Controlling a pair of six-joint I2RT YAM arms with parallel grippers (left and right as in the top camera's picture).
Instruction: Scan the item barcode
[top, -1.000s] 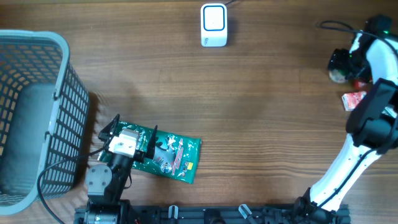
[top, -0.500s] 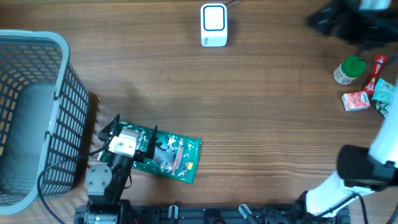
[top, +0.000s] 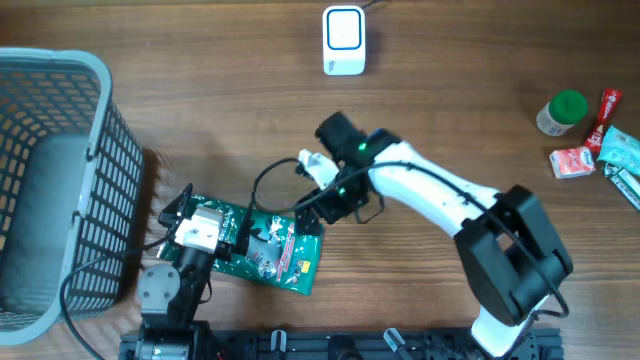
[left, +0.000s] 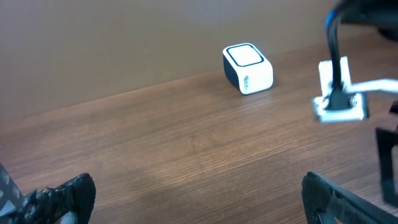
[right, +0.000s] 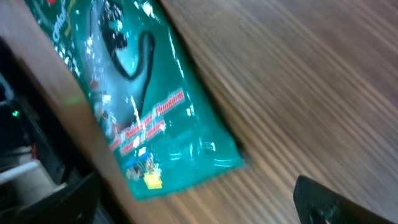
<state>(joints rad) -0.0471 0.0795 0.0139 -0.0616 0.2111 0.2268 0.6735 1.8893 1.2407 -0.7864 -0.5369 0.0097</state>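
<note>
— Where's the glossy green foil packet (top: 280, 252)?
— Flat on the wooden table (top: 450, 130) near its front edge, well apart from the white box-shaped scanner (top: 343, 40)
— Jaws?
— Left gripper (top: 210, 218) spread wide over the packet's left end; right gripper (top: 312, 215) wide too, at its right corner, holding nothing

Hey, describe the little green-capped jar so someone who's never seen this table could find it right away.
Start at the wooden table and look to its right edge in the overhead view, where a few small items cluster. The green-capped jar sits at the cluster's left side; unlike the flat red packet and teal packet beside it, it is round with a green lid.
</note>
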